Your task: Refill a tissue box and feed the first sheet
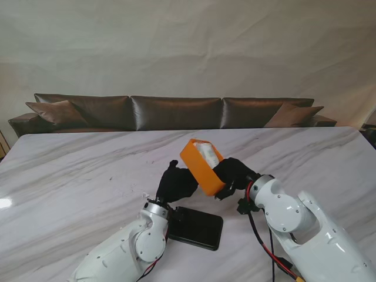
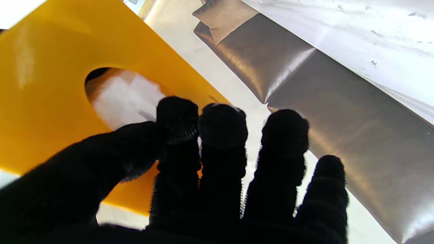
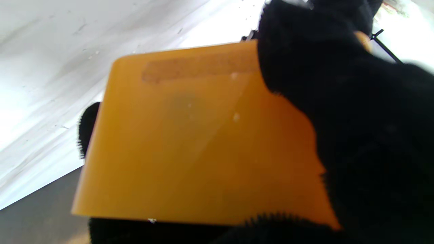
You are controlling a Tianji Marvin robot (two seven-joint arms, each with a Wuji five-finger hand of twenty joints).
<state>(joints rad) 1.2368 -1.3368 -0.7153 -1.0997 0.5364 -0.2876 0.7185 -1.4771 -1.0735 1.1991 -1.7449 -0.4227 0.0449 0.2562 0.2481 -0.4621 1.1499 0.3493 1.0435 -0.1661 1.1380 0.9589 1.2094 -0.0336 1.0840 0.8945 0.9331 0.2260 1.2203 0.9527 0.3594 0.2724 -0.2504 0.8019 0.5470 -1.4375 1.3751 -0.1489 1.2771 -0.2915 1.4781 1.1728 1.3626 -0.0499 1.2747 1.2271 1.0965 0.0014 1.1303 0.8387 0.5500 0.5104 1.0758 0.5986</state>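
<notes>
So you're well past the loading part, I'd say. The orange tissue box (image 1: 202, 166) is up off the marble table (image 1: 70, 170), tilted, about mid-table and toward its near edge, and the left wrist view shows white tissue (image 2: 123, 96) already sitting inside the oval slot. Your right hand (image 1: 234, 175) is wrapped around the box's end – fingers closed on it, carrying it. Your left hand (image 1: 175, 183) sits against the box's other side with its fingers (image 2: 222, 125) extended and slightly spread, tips right at the slot edge; whether it has actually pinched any tissue I can't tell, looks like not yet. What's left is the fiddly bit – getting that first sheet pulled up through the opening, then setting the box down. There's also a black tray-like thing (image 1: 197, 228) lying flat near the table's near edge, probably the box's base.
</notes>
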